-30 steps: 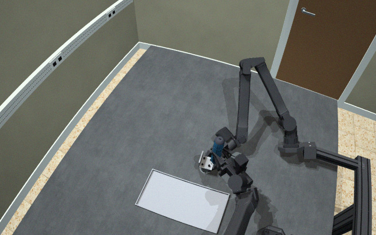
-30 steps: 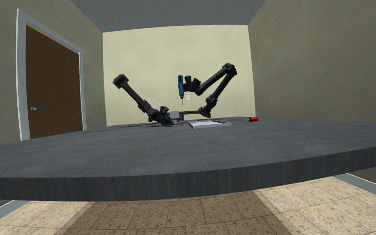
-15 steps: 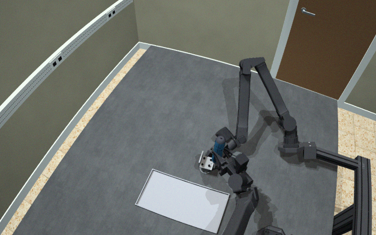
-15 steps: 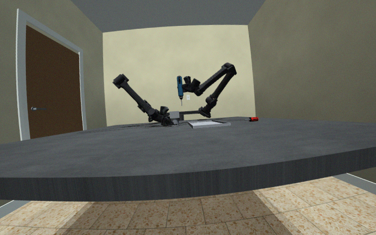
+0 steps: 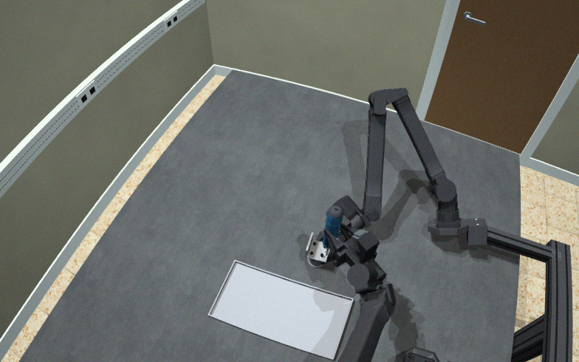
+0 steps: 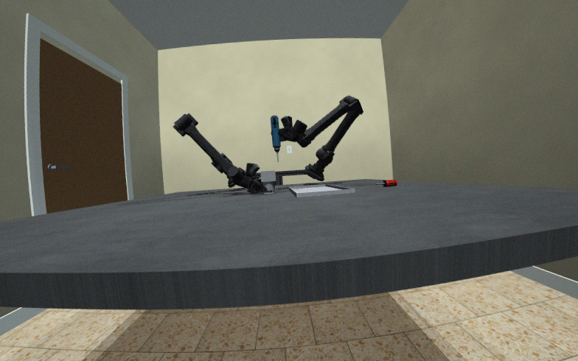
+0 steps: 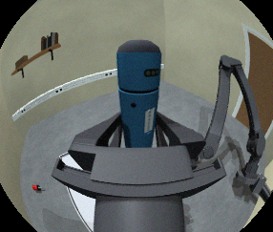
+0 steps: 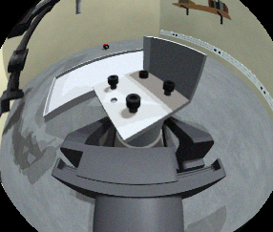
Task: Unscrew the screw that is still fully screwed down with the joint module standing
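The joint module [image 5: 316,261] [image 6: 268,182] [image 8: 146,137] stands upright on the table. Its grey L-shaped bracket [image 8: 146,116] sits on top. Several black screws stand in the bracket; the one nearest the upright wall [image 8: 143,73] sits lowest, and the front one [image 8: 133,101] stands tall. My right gripper [image 5: 324,254] [image 6: 260,186] [image 8: 141,141] is shut on the module's round body. My left gripper [image 5: 333,227] [image 6: 283,130] [image 7: 136,139] is shut on the blue electric screwdriver [image 5: 333,220] [image 6: 274,132] [image 7: 138,94]. It holds the tool upright, with the bit [image 6: 276,157] well above the module.
A white rectangular tray [image 5: 278,310] [image 6: 322,190] [image 8: 74,87] lies flat beside the module. A red-handled hand screwdriver [image 6: 389,183] [image 7: 37,188] [image 8: 105,46] lies far off beyond the tray. The arms' frame [image 5: 552,270] stands at the table's edge.
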`<state>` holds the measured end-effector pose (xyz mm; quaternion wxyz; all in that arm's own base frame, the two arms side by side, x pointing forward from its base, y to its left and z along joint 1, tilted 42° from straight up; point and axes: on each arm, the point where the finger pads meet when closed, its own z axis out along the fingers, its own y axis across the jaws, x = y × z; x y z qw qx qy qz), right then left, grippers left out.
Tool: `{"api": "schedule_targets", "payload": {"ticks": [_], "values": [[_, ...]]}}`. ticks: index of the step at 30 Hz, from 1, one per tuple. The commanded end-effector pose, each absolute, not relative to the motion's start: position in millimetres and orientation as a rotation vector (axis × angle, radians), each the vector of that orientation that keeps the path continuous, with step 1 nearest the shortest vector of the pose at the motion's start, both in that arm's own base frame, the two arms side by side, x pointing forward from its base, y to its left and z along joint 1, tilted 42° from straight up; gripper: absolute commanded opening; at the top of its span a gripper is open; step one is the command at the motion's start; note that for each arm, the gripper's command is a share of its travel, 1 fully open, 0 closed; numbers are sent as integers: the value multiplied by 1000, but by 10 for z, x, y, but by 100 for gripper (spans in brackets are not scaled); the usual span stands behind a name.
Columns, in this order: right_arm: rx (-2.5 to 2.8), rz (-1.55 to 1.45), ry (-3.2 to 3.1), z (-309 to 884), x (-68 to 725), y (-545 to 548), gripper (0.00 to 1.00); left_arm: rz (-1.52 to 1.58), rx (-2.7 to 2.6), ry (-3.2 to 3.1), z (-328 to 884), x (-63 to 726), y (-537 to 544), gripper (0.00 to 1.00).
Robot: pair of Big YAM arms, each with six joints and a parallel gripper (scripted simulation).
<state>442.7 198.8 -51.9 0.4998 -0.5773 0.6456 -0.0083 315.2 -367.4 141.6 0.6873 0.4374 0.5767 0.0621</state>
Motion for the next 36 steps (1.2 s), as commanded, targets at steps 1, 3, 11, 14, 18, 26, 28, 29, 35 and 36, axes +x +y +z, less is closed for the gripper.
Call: {"api": "schedule_targets", "payload": {"ticks": [1,3,11,14,18,26,28,29,35,36], "values": [[-1390,-21,1548,-474,4446,2019,59,104,902,1239,1749,3320,-3891,42],[-1390,-21,1548,-474,4446,2019,59,111,912,1248,1695,3358,-3895,42],[-1390,-21,1548,-474,4446,2019,59,116,923,1255,1664,3392,-3912,42],[-1390,-21,1548,-474,4446,2019,59,118,929,1259,1646,3425,-3931,42],[-1390,-21,1548,-474,4446,2019,59,111,922,1249,1699,3445,-3972,42],[-1390,-21,1548,-474,4446,2019,59,101,914,1236,1764,3445,-4012,42],[-1390,-21,1548,-474,4446,2019,59,119,929,1258,1647,3523,-3986,42],[-1390,-21,1548,-474,4446,2019,59,120,931,1259,1638,3534,-3993,42],[-1390,-21,1548,-474,4446,2019,59,112,921,1246,1702,3574,-4047,42],[-1390,-21,1548,-474,4446,2019,59,118,926,1253,1666,3602,-4041,42]]}}
